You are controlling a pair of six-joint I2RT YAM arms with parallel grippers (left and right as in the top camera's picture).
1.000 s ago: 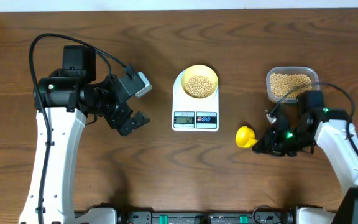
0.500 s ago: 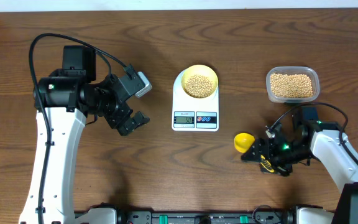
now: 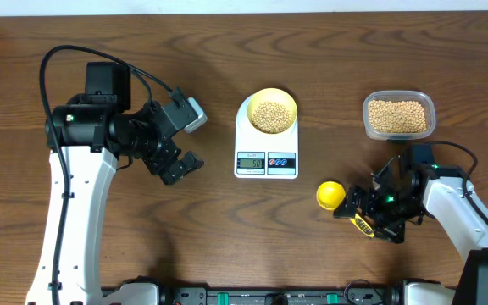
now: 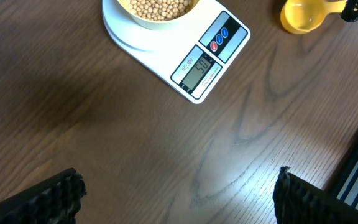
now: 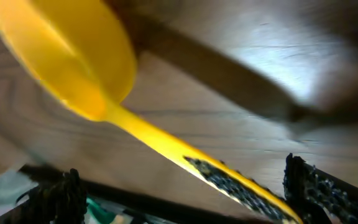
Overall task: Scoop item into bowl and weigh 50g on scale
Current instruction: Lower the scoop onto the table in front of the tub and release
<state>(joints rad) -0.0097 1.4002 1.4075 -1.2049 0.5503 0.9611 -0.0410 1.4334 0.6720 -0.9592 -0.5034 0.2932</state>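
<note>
Right gripper (image 3: 368, 219) spread astride handle of yellow scoop (image 3: 331, 194), cup diagonally toward scale (image 3: 242, 140).

The overhead camera looks straight down on the whole worktop (image 3: 227, 254), far enough off to take in both arms (image 3: 66, 212). The left wrist camera hangs fairly high and tilts down across the wood, with its own fingers (image 4: 48, 199) in the bottom corners and the scale (image 4: 197, 62) and bowl (image 4: 157, 23) at the top edge. The right wrist camera sits very close to the surface, its picture blurred and largely filled by the yellow scoop (image 5: 73, 56). All three views share that scoop; the overhead and left wrist views also share the scale.
</note>
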